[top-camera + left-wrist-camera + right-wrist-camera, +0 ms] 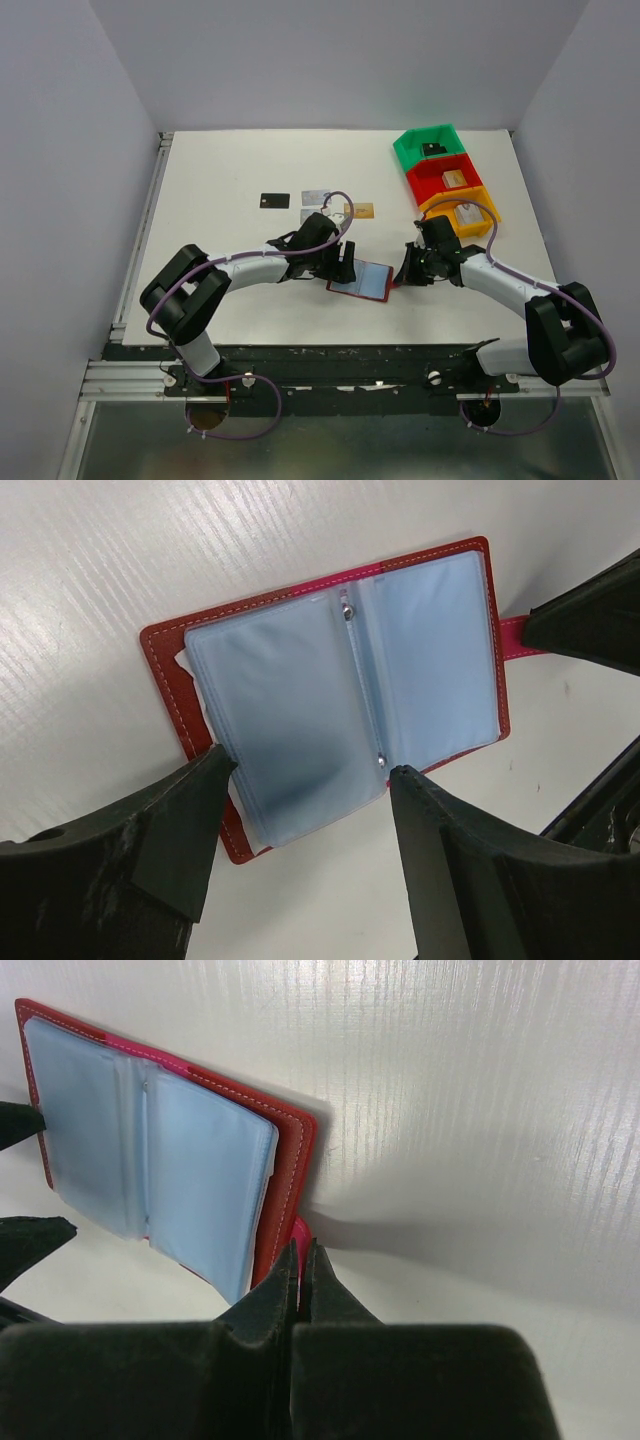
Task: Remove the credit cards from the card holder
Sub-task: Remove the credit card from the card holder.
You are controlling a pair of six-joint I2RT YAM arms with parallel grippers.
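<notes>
The dark red card holder [362, 281] lies open on the table between both arms, its light blue sleeves [340, 690] facing up. My left gripper [308, 780] is open and hovers at the holder's left page, one finger at each side of that page's near edge. My right gripper [305, 1248] is shut on the holder's pink-red snap tab [512, 640] at its right side. Beyond the left arm, credit cards lie loose on the table: a black one [274, 200], two silver-grey ones [315, 196] and a gold-tan one [361, 210]. I cannot tell whether any card is in the sleeves.
Three plastic bins stand in a row at the back right: green [410, 150], red [425, 180] and orange [485, 205], each with small items. The orange bin is just behind the right wrist. White walls close off the table's sides and back.
</notes>
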